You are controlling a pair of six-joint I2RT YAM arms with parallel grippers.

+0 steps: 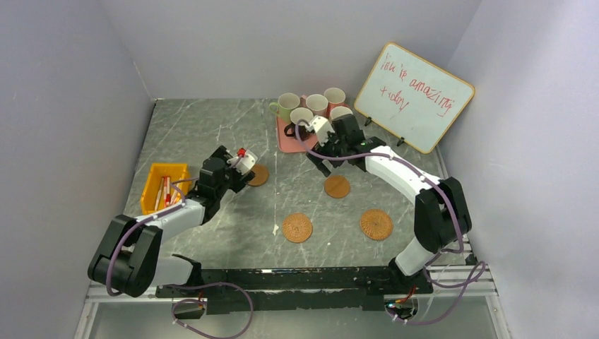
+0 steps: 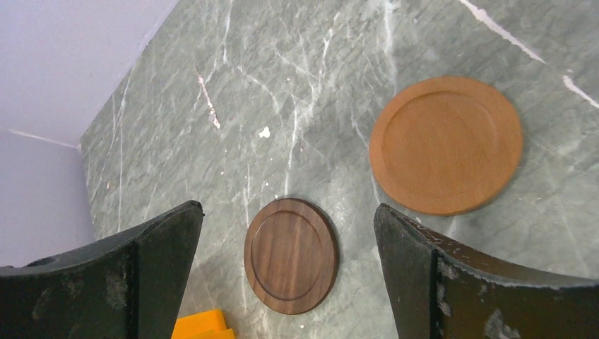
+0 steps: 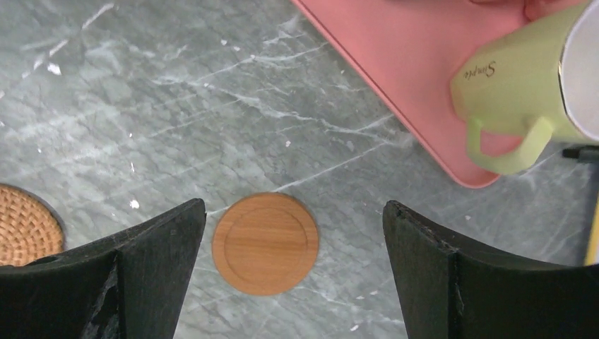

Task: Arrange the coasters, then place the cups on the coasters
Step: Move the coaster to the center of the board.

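Jaws wide and empty on both arms, each straddling a coaster from above.

Left gripper [image 2: 286, 212] has the dark coaster [image 2: 291, 256] lying flat on the table between its spread fingers, roughly centred. A tan coaster [image 2: 446, 145] sits near it, outside one finger. Right gripper [image 3: 294, 206] frames the middle coaster [image 3: 265, 242] the same way, a little off-centre, and a woven coaster [image 3: 25, 226] shows at the view's edge. The discs are round and have no long axis, so no wrist turn seems needed, only a rim grip. The tray [image 3: 395, 63] lies ahead of the right arm, which is the nearer one, and the handle of the green cup [image 3: 523, 85] points past the tray's edge.
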